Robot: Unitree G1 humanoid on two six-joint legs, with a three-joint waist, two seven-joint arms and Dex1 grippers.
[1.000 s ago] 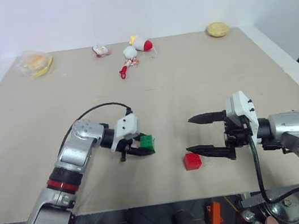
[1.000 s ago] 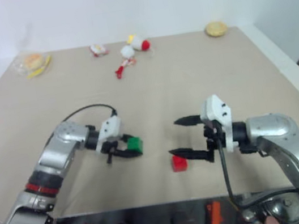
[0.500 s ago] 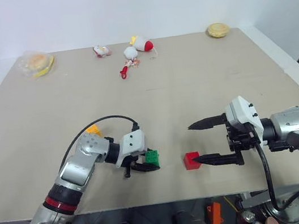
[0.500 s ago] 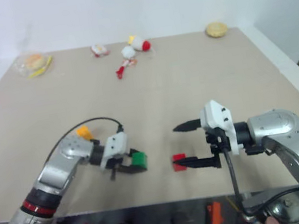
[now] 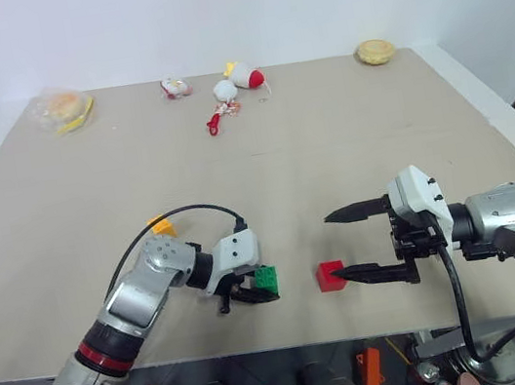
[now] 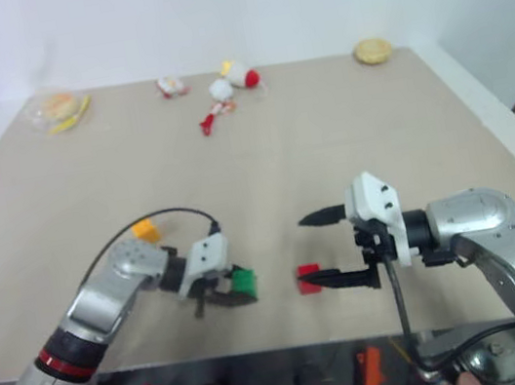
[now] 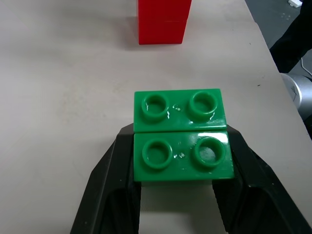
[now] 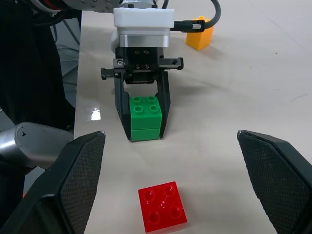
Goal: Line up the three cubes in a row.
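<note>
My left gripper [image 5: 257, 289] is shut on the green cube [image 5: 266, 281], its black fingers [image 7: 109, 180] clamping the cube's two sides, low over the table near the front edge. The red cube [image 5: 330, 275] sits on the table just right of the green one, a small gap between them. My right gripper [image 5: 331, 249] is open, one fingertip lying beside the red cube's right side and the other raised farther back. The yellow-orange cube [image 5: 158, 227] stands alone behind my left forearm. In the right wrist view the green cube [image 8: 145, 117] faces the red cube [image 8: 162, 204].
Along the far edge lie white-and-red plush toys [image 5: 237, 81], a small wrapped item [image 5: 175, 88], a wrapped bun [image 5: 63, 108] at the left corner and a round yellowish food item [image 5: 375, 51] at the right. The table's front edge [image 5: 293, 345] runs close below both grippers.
My left gripper carried the green cube toward the front edge and slightly right, nearer the red cube, and the yellow-orange cube came into sight behind the arm. The right gripper barely shifted.
</note>
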